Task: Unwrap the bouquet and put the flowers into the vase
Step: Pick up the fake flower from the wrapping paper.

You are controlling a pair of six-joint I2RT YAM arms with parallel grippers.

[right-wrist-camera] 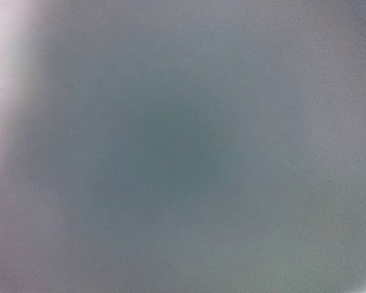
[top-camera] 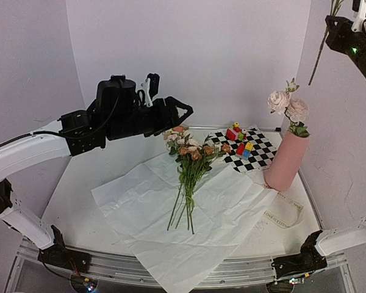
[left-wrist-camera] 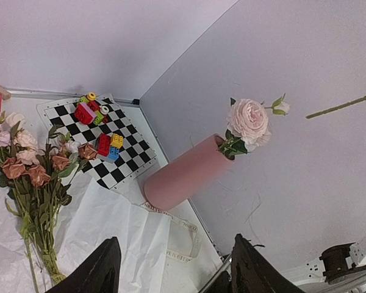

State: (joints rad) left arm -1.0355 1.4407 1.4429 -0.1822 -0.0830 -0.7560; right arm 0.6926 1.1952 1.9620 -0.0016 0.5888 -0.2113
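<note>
In the top external view, the left claw (top-camera: 182, 117) hangs left of centre, above the table, its jaws apart and empty. Below it a large creased white paper sheet (top-camera: 171, 213) lies spread flat on the white table (top-camera: 79, 195). A bunch of pink, peach and cream roses on long green stems (top-camera: 190, 165) lies on the sheet near the frame's centre, blooms toward the top. At right stands the tall matte pink cylinder vase (top-camera: 287, 160), upright, with two pale pink roses (top-camera: 290, 105) in its mouth. Between the bunch and the vase lies a black-and-white checkered mat (top-camera: 259, 152) carrying small colourful toy blocks (top-camera: 239, 135). A cream printed ribbon (top-camera: 287, 215) lies below the vase. In the upper right corner the right claw (top-camera: 341, 18) is closed, and a thin green stem (top-camera: 319, 55) hangs from it in the air; the top edge crops its tips.

In the left wrist view, the left claw's dark fingers (left-wrist-camera: 100, 271) stand wide apart at the bottom edge. The vase (left-wrist-camera: 186, 174) sits at centre, the bunch (left-wrist-camera: 30, 165) at far left, and the stem (left-wrist-camera: 344, 105) at right.

The right wrist view is a grey blur; nothing can be made out.
</note>
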